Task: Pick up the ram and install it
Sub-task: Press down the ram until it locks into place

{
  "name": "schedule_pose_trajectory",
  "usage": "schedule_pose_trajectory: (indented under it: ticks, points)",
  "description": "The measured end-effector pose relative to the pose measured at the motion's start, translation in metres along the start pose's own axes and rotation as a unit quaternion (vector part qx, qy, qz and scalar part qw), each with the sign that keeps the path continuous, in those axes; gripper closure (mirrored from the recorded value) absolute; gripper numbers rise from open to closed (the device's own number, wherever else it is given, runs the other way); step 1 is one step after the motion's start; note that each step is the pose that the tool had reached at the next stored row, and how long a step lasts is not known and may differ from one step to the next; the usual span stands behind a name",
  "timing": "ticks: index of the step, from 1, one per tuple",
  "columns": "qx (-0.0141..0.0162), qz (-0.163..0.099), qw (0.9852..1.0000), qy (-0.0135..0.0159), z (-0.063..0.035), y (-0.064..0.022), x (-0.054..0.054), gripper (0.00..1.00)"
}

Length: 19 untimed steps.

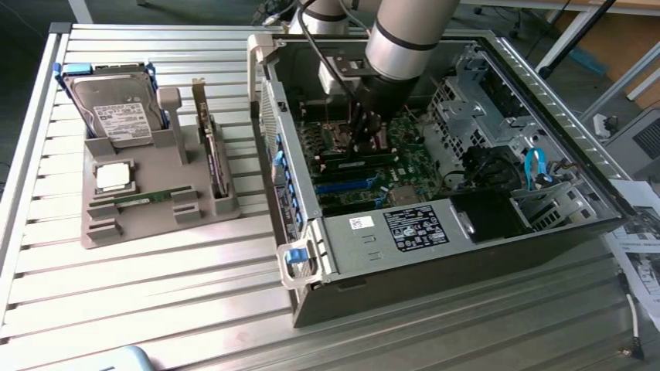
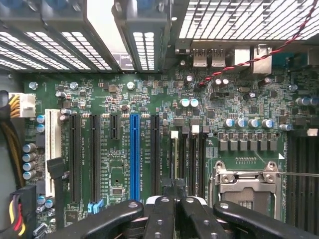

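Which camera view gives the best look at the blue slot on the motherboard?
The wrist view: the blue slot stands whole and unobstructed among black slots, just beyond the shut gripper. In the exterior view the blue slot is a short strip low inside the computer case, beneath the arm.

My grey-sleeved arm (image 1: 404, 42) points steeply downward, its black gripper (image 2: 173, 206) has fingers (image 2: 160, 219) pressed together.

Silver arm (image 1: 397, 39), black bolted linkages
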State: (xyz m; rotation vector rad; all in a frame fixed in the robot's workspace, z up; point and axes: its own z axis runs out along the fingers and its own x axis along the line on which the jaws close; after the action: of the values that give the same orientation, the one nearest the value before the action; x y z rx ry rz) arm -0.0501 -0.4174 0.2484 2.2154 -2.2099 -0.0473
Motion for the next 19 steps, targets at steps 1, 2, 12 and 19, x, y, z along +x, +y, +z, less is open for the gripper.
schedule_pose_trajectory:
  ticks: [1,2,12,19]
  points:
    - [0.0,0.0,1.0,0.0,-0.0017,0.0,0.0,0.9]
    - [0.0,0.0,1.0,-0.0001,-0.0035,0.0001,0.0,0.9]
    - [0.0001,0.0,1.0,-0.0001,-0.0239,0.0007,0.0,0.9]
    - [0.0,0.0,1.0,-0.0001,-0.042,0.0011,-0.001,0.9]
